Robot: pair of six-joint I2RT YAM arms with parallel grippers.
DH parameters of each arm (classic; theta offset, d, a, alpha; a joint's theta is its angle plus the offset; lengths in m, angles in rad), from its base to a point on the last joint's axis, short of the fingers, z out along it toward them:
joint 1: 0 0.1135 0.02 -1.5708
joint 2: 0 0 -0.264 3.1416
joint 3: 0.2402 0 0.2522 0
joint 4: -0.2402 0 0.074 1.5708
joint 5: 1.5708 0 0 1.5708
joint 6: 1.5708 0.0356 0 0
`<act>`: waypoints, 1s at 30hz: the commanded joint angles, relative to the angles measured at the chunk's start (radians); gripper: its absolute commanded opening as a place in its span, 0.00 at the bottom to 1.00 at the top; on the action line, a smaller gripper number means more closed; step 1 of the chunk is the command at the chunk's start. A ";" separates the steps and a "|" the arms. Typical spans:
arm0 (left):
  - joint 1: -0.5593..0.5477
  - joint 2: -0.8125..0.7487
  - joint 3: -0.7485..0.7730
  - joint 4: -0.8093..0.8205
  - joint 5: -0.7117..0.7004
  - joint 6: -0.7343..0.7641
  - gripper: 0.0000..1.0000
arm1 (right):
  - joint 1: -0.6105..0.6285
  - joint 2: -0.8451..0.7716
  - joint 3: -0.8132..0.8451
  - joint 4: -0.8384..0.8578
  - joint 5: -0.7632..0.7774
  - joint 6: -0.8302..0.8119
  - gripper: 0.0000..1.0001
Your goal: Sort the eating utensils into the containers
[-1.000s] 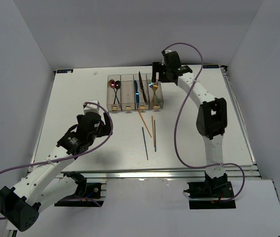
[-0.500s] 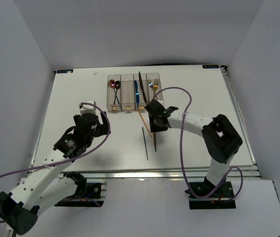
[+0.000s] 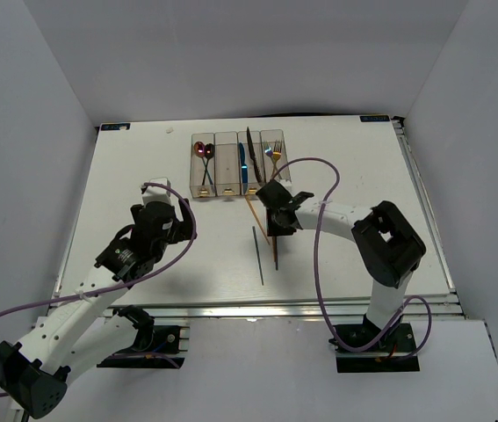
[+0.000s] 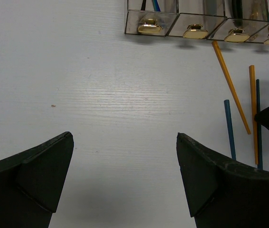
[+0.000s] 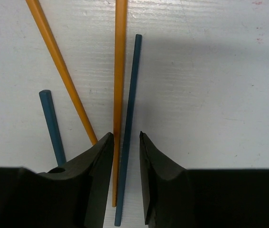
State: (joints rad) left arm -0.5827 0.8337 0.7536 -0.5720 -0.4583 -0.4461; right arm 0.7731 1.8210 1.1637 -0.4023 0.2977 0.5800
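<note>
Top external: containers (image 3: 227,167) hold spoons (image 3: 201,151), knives (image 3: 241,163), forks (image 3: 273,149); left jaws released, right jaws parted astride two chopsticks (image 5: 120,71).

We see four joined clear-plastic bins (image 3: 227,167) in a row near the far edge of the bench, about mid-width. Each has a small yellow mark at its near end. The bin nearest the left edge holds two spoons (image 3: 202,155), one red and one dark. The third holds a blue knife (image 3: 241,163) and a black knife (image 3: 250,151), and the fourth holds forks (image 3: 275,151).

Just nearer than the bins we find four sticks lying flat. The slanted gold chopstick (image 5: 60,71) has its far tip almost at the bins. The straight gold chopstick (image 5: 119,71) lies just beside a blue chopstick (image 5: 129,128). A second blue chopstick (image 5: 52,126) lies apart, leftward.
</note>
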 commanded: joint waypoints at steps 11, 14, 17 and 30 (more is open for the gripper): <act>-0.005 -0.019 -0.002 0.001 -0.006 -0.005 0.98 | 0.002 0.021 -0.019 0.026 0.029 0.032 0.32; -0.005 -0.018 -0.003 0.003 -0.005 -0.005 0.98 | 0.002 0.029 -0.032 0.026 0.029 0.046 0.30; -0.006 -0.012 -0.002 0.003 -0.002 -0.005 0.98 | 0.002 0.015 -0.059 0.046 0.023 0.050 0.28; -0.008 -0.005 -0.002 0.003 0.003 -0.002 0.98 | -0.003 -0.040 -0.102 0.023 0.026 0.061 0.39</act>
State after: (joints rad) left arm -0.5861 0.8341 0.7536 -0.5720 -0.4568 -0.4458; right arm 0.7727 1.8042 1.0924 -0.3214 0.3191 0.6300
